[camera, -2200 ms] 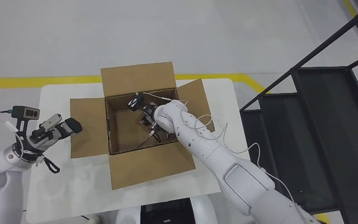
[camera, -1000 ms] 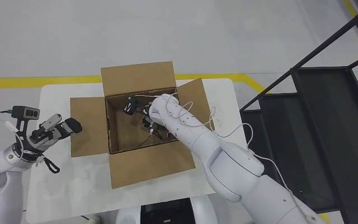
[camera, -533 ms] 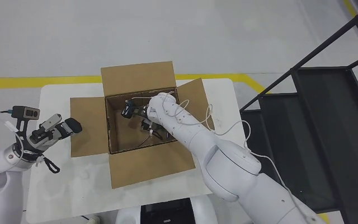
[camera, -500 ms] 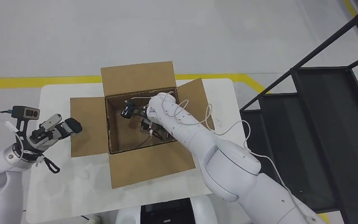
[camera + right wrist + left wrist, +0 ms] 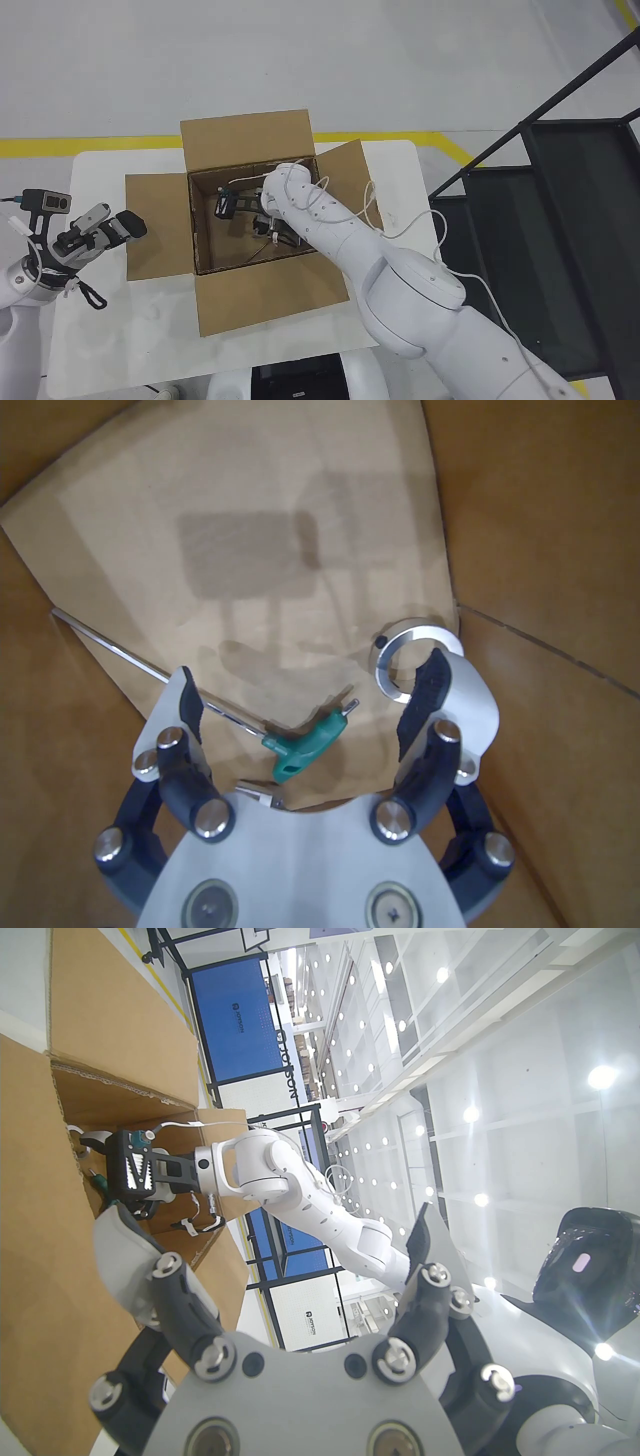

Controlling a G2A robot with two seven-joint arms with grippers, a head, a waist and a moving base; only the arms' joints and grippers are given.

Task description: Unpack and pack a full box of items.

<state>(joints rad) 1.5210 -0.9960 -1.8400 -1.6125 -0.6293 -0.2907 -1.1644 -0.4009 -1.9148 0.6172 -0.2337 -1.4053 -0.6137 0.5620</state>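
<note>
Looking at an open cardboard box (image 5: 245, 140) in the middle of the white table (image 5: 110, 320), all four flaps folded out. Can see the right gripper (image 5: 310, 672) down inside it, in the 3 o'clock half in the top view, pointing mostly down. Spread wide, holding nothing.

Can spot two bits lying on the box floor under it. First a green T-handle hex key (image 5: 305, 745), framed between the fingers but not touched. Then a shiny metal ring (image 5: 415, 630) just beside one fingertip, near the key's handle but apart from it. Can't tell whether that fingertip touches the ring.

Found the left gripper (image 5: 265, 1218) off at 9 o'clock from the box, near the outer edge of that side's flap. Also wide open, also empty.
</note>
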